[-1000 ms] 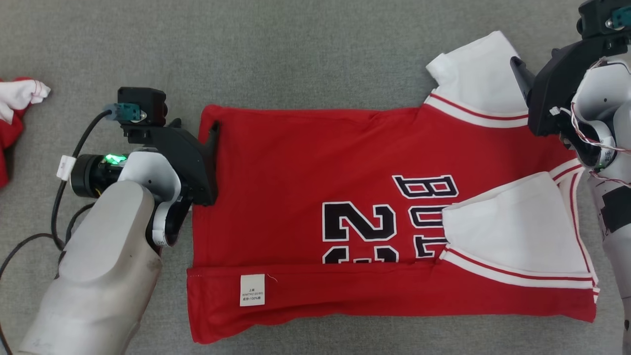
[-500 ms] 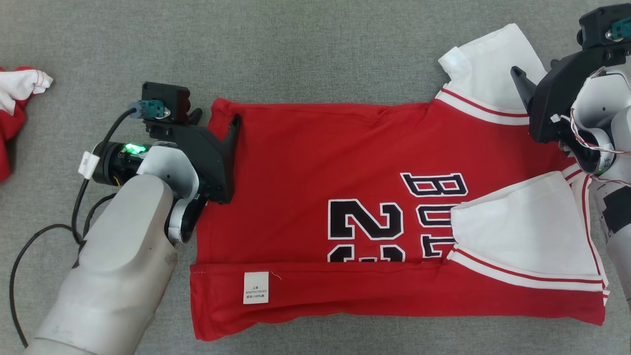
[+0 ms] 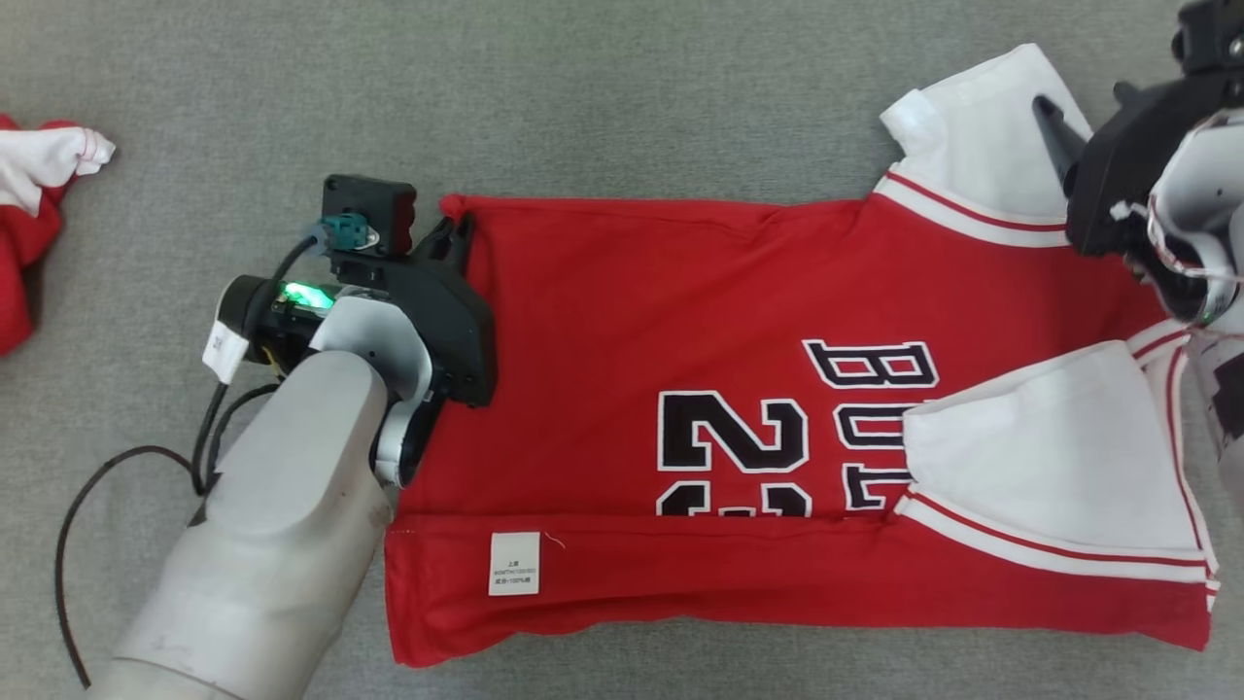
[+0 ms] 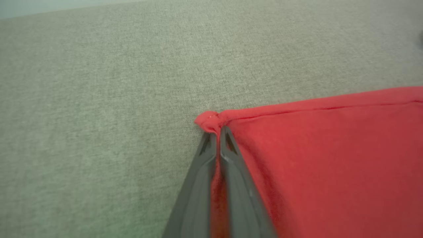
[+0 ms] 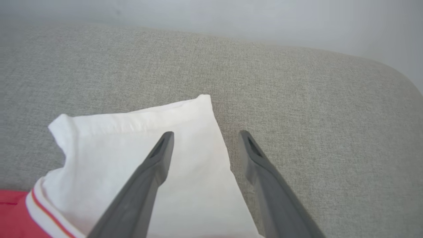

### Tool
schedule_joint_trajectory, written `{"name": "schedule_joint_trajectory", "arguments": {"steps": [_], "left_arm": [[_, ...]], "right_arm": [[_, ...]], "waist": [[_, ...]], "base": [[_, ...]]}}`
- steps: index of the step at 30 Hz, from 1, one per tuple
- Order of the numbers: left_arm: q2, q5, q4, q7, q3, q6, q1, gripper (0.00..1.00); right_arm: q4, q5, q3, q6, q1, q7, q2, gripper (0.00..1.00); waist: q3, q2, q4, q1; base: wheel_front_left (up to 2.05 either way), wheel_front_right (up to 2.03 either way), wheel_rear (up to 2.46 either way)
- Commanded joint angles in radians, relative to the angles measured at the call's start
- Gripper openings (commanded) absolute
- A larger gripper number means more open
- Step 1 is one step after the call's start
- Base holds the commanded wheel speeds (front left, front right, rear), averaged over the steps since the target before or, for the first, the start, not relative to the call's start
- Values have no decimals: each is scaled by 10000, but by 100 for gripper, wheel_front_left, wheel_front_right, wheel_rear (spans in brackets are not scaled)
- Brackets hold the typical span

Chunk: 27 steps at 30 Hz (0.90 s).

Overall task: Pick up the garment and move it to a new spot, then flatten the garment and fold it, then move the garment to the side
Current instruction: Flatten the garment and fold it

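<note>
The garment [image 3: 680, 321] is a red jersey with black lettering and white sleeves, lying partly folded on grey cloth, its near strip turned over with a white label showing. My left gripper [image 3: 453, 233] is shut on the garment's far left corner [image 4: 208, 119]; red cloth is pinched between the two fingers [image 4: 216, 132]. My right gripper [image 3: 1088, 112] is open above the far white sleeve [image 3: 982, 136]. In the right wrist view its fingers straddle the sleeve's right edge [image 5: 211, 158], one finger [image 5: 158, 155] over the white cloth and the other over the grey surface, holding nothing.
Another red and white piece of clothing [image 3: 39, 194] lies bunched at the far left edge. A black cable [image 3: 87, 486] loops on the grey surface beside my left forearm. The second white sleeve [image 3: 1030, 467] lies folded over the jersey's near right part.
My left gripper moved right onto the garment's far left corner and shut on it. The whole head view shifted slightly, so the camera moved. The right gripper stayed open over the sleeve.
</note>
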Motion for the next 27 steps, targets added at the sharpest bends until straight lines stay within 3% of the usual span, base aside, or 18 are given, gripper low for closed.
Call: {"name": "schedule_joint_trajectory", "arguments": {"steps": [1, 20, 21, 23, 27], "left_arm": [[-49, 129, 204, -48, -168, 50, 509, 0], [-583, -98, 58, -362, -531, -88, 293, 0], [-584, -109, 65, -371, -532, -87, 294, 0], [-581, -129, 85, -396, -526, -67, 276, 0], [-534, -192, 130, -611, -446, 7, 299, 0]], "right_arm": [[131, -111, 48, -26, -246, -28, -89, 100], [2440, -855, -645, -26, -1350, 469, -143, 98], [2531, -862, -676, -26, -1353, 498, -132, 92], [2643, -920, -694, -26, -1404, 430, -120, 0], [2584, -955, -730, -26, -1407, -30, -91, 0]], "waist": [[106, -1, 180, 1], [594, -1, 1141, 1], [601, -1, 1152, 1], [606, -1, 1154, 1], [509, -1, 1064, 1]], "base": [[0, 0, 0], [0, 0, 0], [0, 0, 0], [0, 0, 0], [0, 0, 0]]}}
